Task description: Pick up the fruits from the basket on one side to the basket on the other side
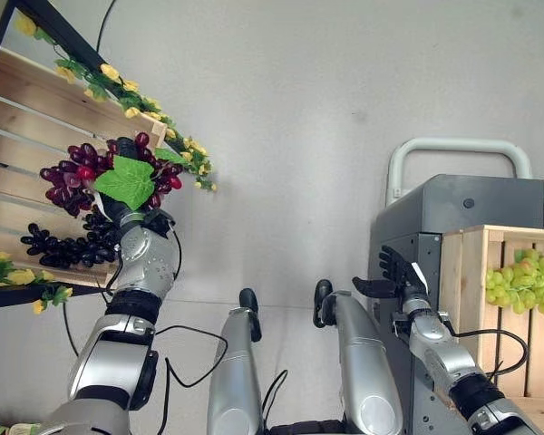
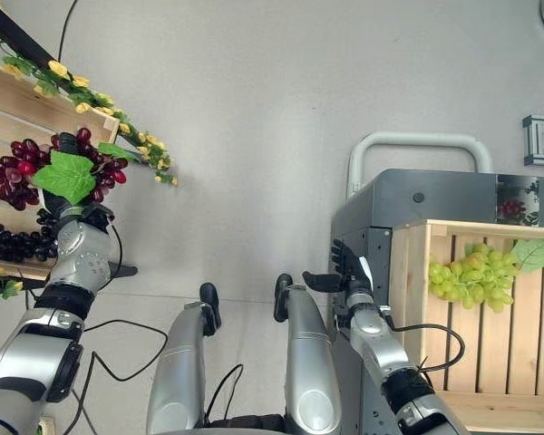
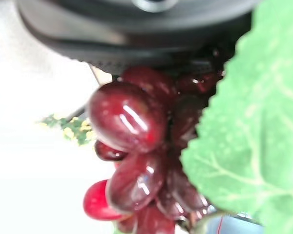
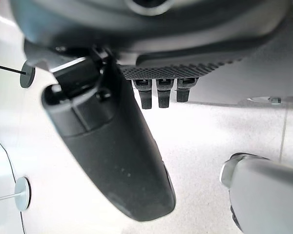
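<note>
Silver-grey segmented arms with black joint bands; dark left hand [image 1: 127,210]; dark right hand [image 1: 394,272], white strip on the back, ribbed fingers [image 4: 158,92].

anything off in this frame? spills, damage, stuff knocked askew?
Nothing stands out. The left hand holds the red grape bunch over the left crate; the dark grapes lie in that crate, the green grapes in the right crate. The right hand is open, idle.
</note>
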Robot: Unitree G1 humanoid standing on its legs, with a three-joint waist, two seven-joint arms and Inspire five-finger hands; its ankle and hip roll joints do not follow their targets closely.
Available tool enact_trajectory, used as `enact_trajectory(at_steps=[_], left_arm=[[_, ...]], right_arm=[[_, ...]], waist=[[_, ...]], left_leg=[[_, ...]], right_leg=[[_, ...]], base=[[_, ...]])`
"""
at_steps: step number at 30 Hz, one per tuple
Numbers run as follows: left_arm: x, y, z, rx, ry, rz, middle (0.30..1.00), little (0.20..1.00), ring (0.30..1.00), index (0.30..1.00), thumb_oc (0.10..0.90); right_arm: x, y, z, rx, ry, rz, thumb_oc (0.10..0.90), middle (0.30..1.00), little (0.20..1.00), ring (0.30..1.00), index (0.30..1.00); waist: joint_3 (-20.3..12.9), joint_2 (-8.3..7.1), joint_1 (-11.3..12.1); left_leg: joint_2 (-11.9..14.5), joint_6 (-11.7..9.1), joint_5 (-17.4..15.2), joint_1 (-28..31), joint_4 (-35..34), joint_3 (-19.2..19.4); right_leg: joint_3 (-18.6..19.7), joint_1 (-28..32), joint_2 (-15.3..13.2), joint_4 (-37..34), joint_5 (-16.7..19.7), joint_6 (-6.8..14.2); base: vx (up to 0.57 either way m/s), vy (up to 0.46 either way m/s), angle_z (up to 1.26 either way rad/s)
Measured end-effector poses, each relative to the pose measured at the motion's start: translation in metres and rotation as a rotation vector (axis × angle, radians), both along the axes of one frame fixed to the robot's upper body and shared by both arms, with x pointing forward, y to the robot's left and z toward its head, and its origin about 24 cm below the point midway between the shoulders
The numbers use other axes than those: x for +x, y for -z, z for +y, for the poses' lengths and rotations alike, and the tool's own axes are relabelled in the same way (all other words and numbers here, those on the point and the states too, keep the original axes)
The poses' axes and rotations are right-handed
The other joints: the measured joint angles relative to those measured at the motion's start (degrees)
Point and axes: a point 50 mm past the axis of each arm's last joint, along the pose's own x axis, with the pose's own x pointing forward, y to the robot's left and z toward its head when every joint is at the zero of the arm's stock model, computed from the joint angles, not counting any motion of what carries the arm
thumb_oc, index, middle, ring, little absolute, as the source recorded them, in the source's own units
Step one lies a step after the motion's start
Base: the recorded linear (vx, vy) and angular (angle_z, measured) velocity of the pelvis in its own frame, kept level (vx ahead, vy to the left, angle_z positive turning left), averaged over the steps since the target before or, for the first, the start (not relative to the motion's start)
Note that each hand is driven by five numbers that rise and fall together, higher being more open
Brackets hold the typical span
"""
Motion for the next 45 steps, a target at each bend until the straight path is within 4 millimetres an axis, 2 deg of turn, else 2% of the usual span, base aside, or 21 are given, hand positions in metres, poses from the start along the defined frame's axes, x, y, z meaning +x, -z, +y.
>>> enact_trajectory(at_steps=[4,9,18,25,26,27,29,35,45], left_arm=[[0.002,-0.004,0.002,-0.009,-0.051,0.012,0.300,0.300,0.300,0.300,0.400],[-0.002,0.000,0.015,0.018,-0.143,0.071,0.300,0.300,0.300,0.300,0.400],[-0.024,-0.020,0.076,0.062,-0.348,0.090,0.300,0.300,0.300,0.300,0.400],[-0.027,-0.024,0.086,0.066,-0.382,0.119,0.305,0.305,0.305,0.305,0.403],[-0.027,-0.025,0.086,0.067,-0.383,0.119,0.434,0.434,0.434,0.434,0.489],[-0.027,-0.026,0.087,0.068,-0.385,0.118,0.900,0.900,0.900,0.900,0.800],[-0.027,-0.027,0.088,0.070,-0.382,0.121,0.900,0.900,0.900,0.900,0.800],[-0.021,-0.025,0.089,0.085,-0.210,0.233,0.900,0.900,0.900,0.900,0.800],[-0.023,-0.019,0.099,-0.037,-0.197,0.363,0.900,0.900,0.900,0.900,0.800]], right_arm=[[0.000,0.000,0.002,0.002,-0.007,-0.003,0.800,0.900,0.900,0.900,0.900],[-0.001,0.000,0.002,0.004,-0.009,-0.002,0.800,0.900,0.900,0.900,0.900],[-0.004,0.002,0.002,0.004,-0.008,0.006,0.800,0.900,0.900,0.900,0.900],[-0.009,0.007,-0.001,0.003,0.001,0.027,0.800,0.900,0.900,0.900,0.900],[-0.009,0.008,-0.001,0.003,0.001,0.028,0.800,0.900,0.900,0.900,0.900],[-0.010,0.008,-0.001,0.003,0.002,0.029,0.800,0.900,0.900,0.900,0.900],[-0.010,0.008,-0.001,0.003,0.003,0.029,0.800,0.900,0.900,0.900,0.900],[-0.012,0.009,-0.005,0.006,0.018,0.031,0.800,0.900,0.900,0.900,0.900],[-0.012,0.009,-0.004,0.007,0.018,0.033,0.800,0.900,0.900,0.900,0.900]], waist=[[0.00,-0.79,-0.27],[-0.02,-1.06,-1.20],[-0.03,-1.98,-1.24],[-0.04,-2.25,-0.98],[-0.04,-2.26,-0.99],[-0.06,-2.31,-0.99],[-0.07,-2.38,-1.00],[-0.07,-2.38,-1.24],[-0.07,-2.37,-1.27]], left_leg=[[0.07,-0.43,-0.39,-1.64,1.02,-0.18],[0.06,-0.40,-1.13,-2.72,2.25,-0.39],[-0.01,-0.39,-1.13,-5.37,3.46,-1.51],[-0.13,-0.41,-1.14,-6.55,4.14,-2.06],[-0.13,-0.41,-1.14,-6.67,4.18,-2.18],[-0.13,-0.41,-1.13,-6.91,4.26,-2.35],[-0.13,-0.41,-1.13,-7.29,4.30,-2.39],[-0.19,-0.42,-1.12,-8.05,4.27,-2.46],[-0.31,-0.46,-1.06,-7.35,3.82,-2.26]], right_leg=[[-0.01,-1.72,0.02,0.76,0.00,-0.04],[-0.23,-1.82,-0.13,1.01,-0.08,0.17],[-0.90,-3.96,-0.14,1.69,-0.11,0.11],[-1.38,-4.43,-0.32,1.86,-0.08,0.20],[-1.48,-4.46,-0.33,1.85,-0.08,0.19],[-1.59,-4.60,-0.32,1.85,-0.09,0.19],[-1.61,-5.02,-0.31,1.88,-0.08,0.19],[-1.80,-5.58,-0.43,1.78,-0.06,0.20],[-1.70,-5.21,-0.56,1.72,-0.04,0.21]], base=[[0.02,0.009,0.00],[0.02,0.005,0.02],[0.00,0.006,0.03],[-0.01,0.009,0.03],[-0.02,0.022,0.04],[0.00,0.000,0.00],[0.00,0.000,0.00],[-0.01,0.009,0.00],[0.00,0.000,0.00]])
